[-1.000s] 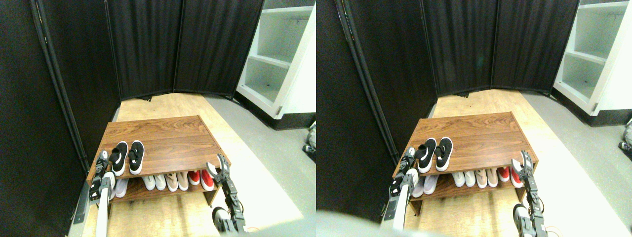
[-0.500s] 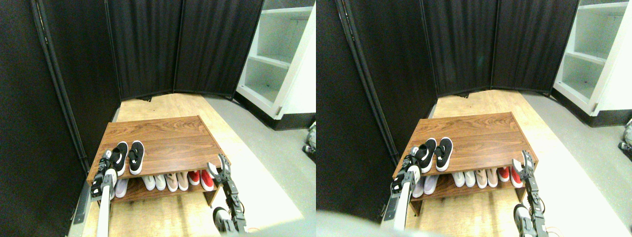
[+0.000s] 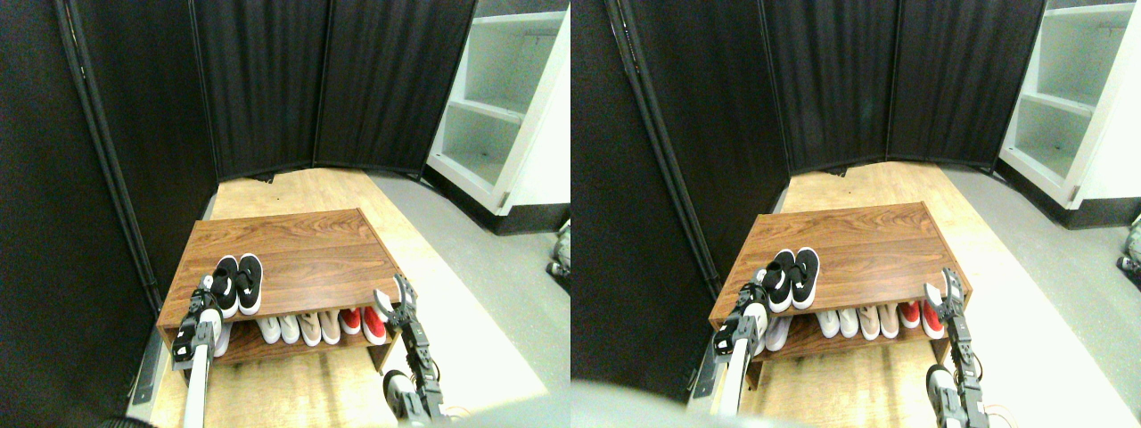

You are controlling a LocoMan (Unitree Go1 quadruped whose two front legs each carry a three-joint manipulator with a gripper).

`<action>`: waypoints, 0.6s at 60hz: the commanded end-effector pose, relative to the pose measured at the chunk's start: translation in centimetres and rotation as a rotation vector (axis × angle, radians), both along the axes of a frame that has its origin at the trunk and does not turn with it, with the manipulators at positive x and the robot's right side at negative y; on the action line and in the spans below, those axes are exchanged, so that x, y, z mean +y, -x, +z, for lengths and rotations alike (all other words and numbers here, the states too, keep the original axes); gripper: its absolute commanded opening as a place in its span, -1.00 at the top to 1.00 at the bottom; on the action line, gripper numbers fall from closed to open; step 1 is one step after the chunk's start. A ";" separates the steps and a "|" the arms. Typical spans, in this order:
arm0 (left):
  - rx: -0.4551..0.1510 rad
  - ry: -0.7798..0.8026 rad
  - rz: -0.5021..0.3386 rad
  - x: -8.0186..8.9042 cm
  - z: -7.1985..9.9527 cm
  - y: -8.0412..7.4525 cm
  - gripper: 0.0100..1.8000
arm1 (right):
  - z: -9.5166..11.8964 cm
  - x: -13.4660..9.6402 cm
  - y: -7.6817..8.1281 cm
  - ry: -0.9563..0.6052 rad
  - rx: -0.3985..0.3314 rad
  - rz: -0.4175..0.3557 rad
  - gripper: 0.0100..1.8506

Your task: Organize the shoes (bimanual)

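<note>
— Two black shoes (image 3: 237, 283): position?
— Side by side, touching, on the shoe rack (image 3: 303, 245) top, near its front-left corner.
— Left gripper (image 3: 207, 292)?
— At the left shoe's middle; jaw state cannot be told.
— Right gripper (image 3: 398, 299)?
— Spread wide, empty, at the rack's front-right corner.

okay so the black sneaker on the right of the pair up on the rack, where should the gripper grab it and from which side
Probably the heel collar of the right black sneaker, coming from the front edge of the shoe rack. Its heel faces the robot near that edge and the opening gives a rim to pinch. The left black sneaker sits tight against it, so a grip across the sides looks blocked on that flank.
</note>
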State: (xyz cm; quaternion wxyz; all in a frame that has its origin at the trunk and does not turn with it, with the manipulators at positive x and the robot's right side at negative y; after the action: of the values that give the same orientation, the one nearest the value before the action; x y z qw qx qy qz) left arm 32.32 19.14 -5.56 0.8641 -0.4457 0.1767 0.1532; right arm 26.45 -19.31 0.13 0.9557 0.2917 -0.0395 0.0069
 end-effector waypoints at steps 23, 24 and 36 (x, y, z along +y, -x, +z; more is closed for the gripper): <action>-0.179 -0.262 -0.088 5.3 1.2 0.2 1.00 | 0.3 0.3 -0.4 0.025 -0.035 0.001 0.59; -0.194 -0.276 -0.078 6.0 1.6 0.5 1.00 | 0.3 0.2 -0.5 0.025 -0.035 0.001 0.59; -0.274 -0.248 -0.113 7.6 3.2 2.6 1.00 | 0.2 0.6 -1.0 0.031 -0.035 0.008 0.58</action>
State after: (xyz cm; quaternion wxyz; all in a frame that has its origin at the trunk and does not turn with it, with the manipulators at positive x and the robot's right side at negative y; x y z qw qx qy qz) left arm 29.79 26.68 -2.99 0.9311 -0.3463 0.0757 0.0858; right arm 27.03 -19.03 -0.06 0.9598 0.2781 -0.0370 0.0095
